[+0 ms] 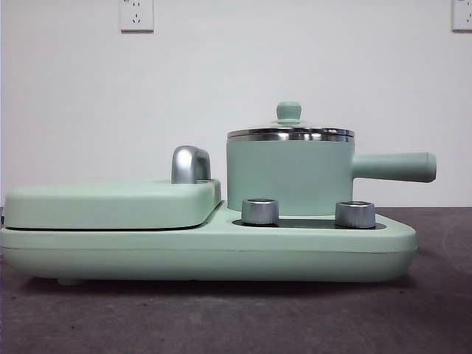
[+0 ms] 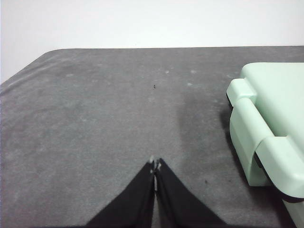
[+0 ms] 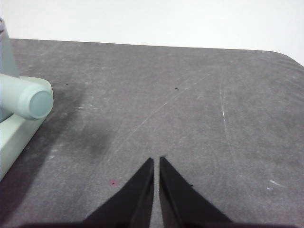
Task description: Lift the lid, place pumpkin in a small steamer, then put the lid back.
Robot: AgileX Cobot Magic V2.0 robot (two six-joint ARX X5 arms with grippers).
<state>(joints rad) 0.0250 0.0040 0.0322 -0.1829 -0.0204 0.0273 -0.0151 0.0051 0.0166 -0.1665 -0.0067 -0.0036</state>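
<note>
The small steamer [image 1: 289,175] sits on the right part of a wide green base [image 1: 206,251]. The lid [image 1: 290,132] is on top of the small steamer, flat and closed, with its little green knob [image 1: 288,110] pointing up. The long handle [image 1: 394,167] of the small steamer sticks out to the right side. Two silver knobs [image 1: 259,211] stand on the base just in front of the pot. On the left part of the base lies a flat green cover [image 1: 110,203] with a shiny handle [image 1: 190,164] at its right edge. The pumpkin cannot be seen in any picture.

The base rests on a dark gray desk [image 1: 221,317]. Behind it is a white wall.

The left tool [image 2: 155,166] hangs above the bare desk, beside the corner of the flat green cover. Its two black jaws are pressed together and hold nothing.

The right tool [image 3: 156,160] hangs above the bare desk too, near the round end of the steamer's handle but not touching it. Its jaws are almost together, with only a thin gap, and they hold nothing.
</note>
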